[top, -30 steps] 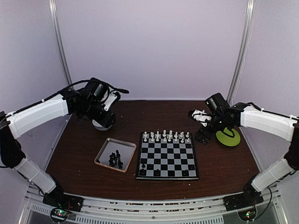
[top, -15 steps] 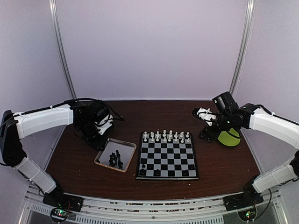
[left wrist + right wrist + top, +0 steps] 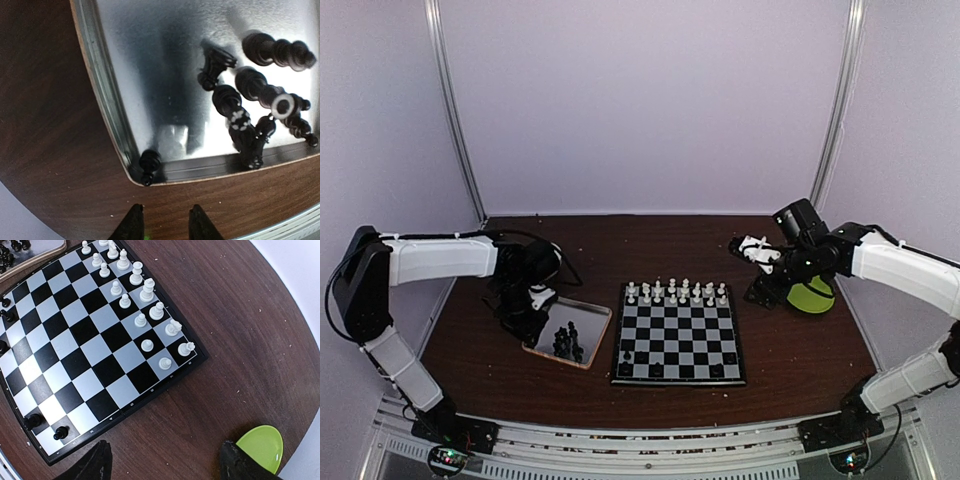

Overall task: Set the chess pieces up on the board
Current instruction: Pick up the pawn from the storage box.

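A: What takes up most of the view?

B: A dark wooden table (image 3: 790, 350). The board (image 3: 678, 340) lies flat at its middle, close to the near edge.

A: And beside it?

B: A silver tray (image 3: 582, 318) lies just left of the board, and a green plate (image 3: 812, 296) sits off the board's far right corner.

A: Where are the arms?

B: The left gripper (image 3: 165, 225) hangs low over the wood just outside one corner of the tray. Its fingers stand a narrow gap apart with nothing between them. The right gripper (image 3: 165, 465) hovers over the table between the plate and the board's right edge. Its fingers are spread wide and hold nothing.

A: And the pieces?

B: The white pieces (image 3: 677, 292) stand upright in the two far rows of the board. A few black men (image 3: 32, 421) stand on its near rows. The other black pieces (image 3: 250, 100) mostly stand upright in a cluster inside the tray. One small pawn (image 3: 148, 162) stands apart in the tray's corner, against the rim, just ahead of the left fingertips.
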{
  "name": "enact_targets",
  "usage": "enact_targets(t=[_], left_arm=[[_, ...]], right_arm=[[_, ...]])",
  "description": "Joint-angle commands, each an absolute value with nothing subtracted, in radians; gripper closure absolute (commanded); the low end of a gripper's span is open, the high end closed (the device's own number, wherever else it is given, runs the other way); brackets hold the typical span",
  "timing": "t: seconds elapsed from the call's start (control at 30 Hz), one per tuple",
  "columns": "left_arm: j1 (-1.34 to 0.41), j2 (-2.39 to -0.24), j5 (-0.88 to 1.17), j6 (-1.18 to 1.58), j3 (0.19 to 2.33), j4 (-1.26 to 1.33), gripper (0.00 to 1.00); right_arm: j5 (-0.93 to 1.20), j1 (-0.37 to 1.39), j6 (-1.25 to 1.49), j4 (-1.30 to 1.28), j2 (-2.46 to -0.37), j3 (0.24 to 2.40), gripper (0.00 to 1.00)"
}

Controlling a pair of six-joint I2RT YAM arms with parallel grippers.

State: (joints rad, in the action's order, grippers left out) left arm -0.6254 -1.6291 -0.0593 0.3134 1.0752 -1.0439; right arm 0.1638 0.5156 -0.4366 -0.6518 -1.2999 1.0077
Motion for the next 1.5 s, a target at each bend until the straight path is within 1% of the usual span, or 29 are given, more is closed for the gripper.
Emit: enact_targets(t=[0.0,0.07,0.3,0.4,0.57,0.9,0.97,1.17,1.37,1.47], left_arm=[[-0.61,-1.662,-0.072,0.31,1.068,-0.999,0.68],[-0.606,-1.676,-0.083,0.307,1.066,-0.993,0.69],[-0.588,-1.708,-0.085,0.284,1.064,-0.965,0.78],[-0.587,-1.721,-0.102,0.28,1.061,-0.965,0.8],[-0.586,-1.733,-0.119,0.275,1.056,-0.968,0.81],[-0.587,-1.765,-0.123,0.251,1.083,-0.959,0.91],[-0.586,-1.759,-0.125,0.245,1.099,-0.963,0.95],[-0.587,-1.73,-0.105,0.229,1.17,-0.966,0.99],[-0.587,-1.72,-0.14,0.218,1.317,-1.02,1.0],[-0.595,-1.72,-0.093,0.213,1.405,-1.029,1.0]], right_arm=[[0.186,0.517,-0.452,-0.667,-1.311,0.997,0.27],[0.185,0.517,-0.453,-0.672,-1.318,1.001,0.28],[0.209,0.517,-0.465,-0.687,-1.337,1.003,0.33],[0.213,0.517,-0.469,-0.693,-1.345,1.007,0.34],[0.216,0.517,-0.471,-0.697,-1.356,1.011,0.35],[0.221,0.517,-0.475,-0.707,-1.367,1.014,0.38],[0.22,0.517,-0.476,-0.707,-1.366,1.012,0.38],[0.217,0.517,-0.477,-0.708,-1.371,1.012,0.39],[0.211,0.517,-0.478,-0.708,-1.372,1.012,0.4],[0.205,0.517,-0.479,-0.707,-1.371,1.011,0.4]])
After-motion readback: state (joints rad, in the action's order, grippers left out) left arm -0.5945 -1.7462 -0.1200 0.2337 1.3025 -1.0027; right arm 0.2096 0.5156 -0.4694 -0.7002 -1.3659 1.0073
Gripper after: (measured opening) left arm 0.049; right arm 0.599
